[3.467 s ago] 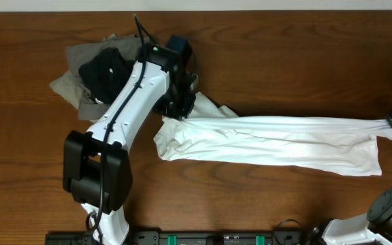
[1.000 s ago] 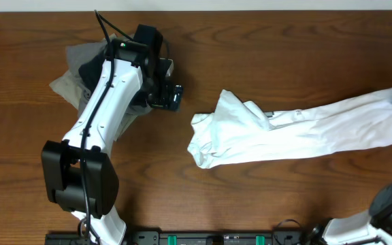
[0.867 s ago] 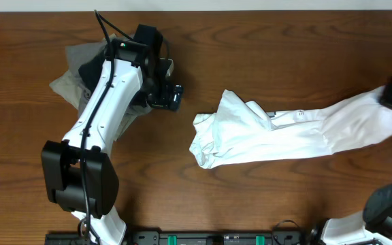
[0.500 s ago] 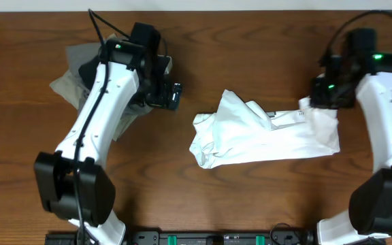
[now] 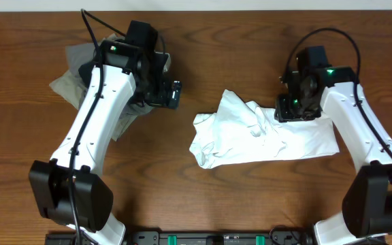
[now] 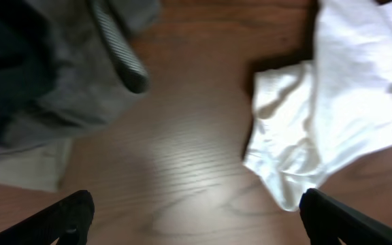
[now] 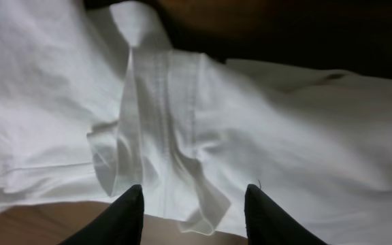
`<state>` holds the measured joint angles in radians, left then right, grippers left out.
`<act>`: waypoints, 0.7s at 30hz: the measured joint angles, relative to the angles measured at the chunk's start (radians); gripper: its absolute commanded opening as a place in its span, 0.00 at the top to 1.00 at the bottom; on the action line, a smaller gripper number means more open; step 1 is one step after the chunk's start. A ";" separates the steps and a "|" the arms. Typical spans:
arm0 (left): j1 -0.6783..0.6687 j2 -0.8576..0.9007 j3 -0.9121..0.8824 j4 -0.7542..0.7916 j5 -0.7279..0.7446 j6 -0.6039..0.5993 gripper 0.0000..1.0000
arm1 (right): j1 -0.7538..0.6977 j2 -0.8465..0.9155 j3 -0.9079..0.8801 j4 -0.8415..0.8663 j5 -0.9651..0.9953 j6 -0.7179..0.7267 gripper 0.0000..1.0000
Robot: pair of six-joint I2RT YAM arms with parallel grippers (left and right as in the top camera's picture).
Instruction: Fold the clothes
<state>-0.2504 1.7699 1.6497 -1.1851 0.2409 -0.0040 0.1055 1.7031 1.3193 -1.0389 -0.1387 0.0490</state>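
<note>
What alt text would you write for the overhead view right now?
A rumpled white garment lies in the middle of the wooden table, with the right hand low over its upper right edge. The left hand hovers open near a grey and black clothes pile.

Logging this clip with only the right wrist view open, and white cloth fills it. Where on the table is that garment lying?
Observer: The white garment lies bunched mid-table, with the right gripper over its right end.
Operator: And the left arm?
Observer: The left gripper is open, holding nothing, over bare wood left of the garment.
Operator: Any other clothes?
Observer: A pile of grey and black clothes sits at the table's left, partly under the left arm.
</note>
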 measured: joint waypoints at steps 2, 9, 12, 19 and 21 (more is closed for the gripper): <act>-0.002 0.000 -0.002 0.002 0.036 -0.011 0.02 | -0.024 -0.013 0.000 0.013 0.000 0.005 0.50; -0.042 -0.006 -0.198 0.204 0.105 -0.144 0.02 | -0.171 -0.044 0.000 0.034 -0.039 0.025 0.51; -0.062 -0.005 -0.333 0.384 0.171 -0.190 0.02 | -0.187 -0.045 0.000 0.036 -0.050 0.027 0.50; -0.100 0.030 -0.497 0.627 0.344 -0.301 0.02 | -0.188 -0.045 0.000 0.067 -0.094 0.030 0.50; -0.115 0.045 -0.498 0.653 0.370 -0.319 0.02 | -0.188 -0.045 0.000 0.077 -0.103 0.031 0.50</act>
<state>-0.3656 1.8149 1.1515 -0.5323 0.6109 -0.3225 -0.0822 1.6577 1.3190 -0.9619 -0.2417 0.0799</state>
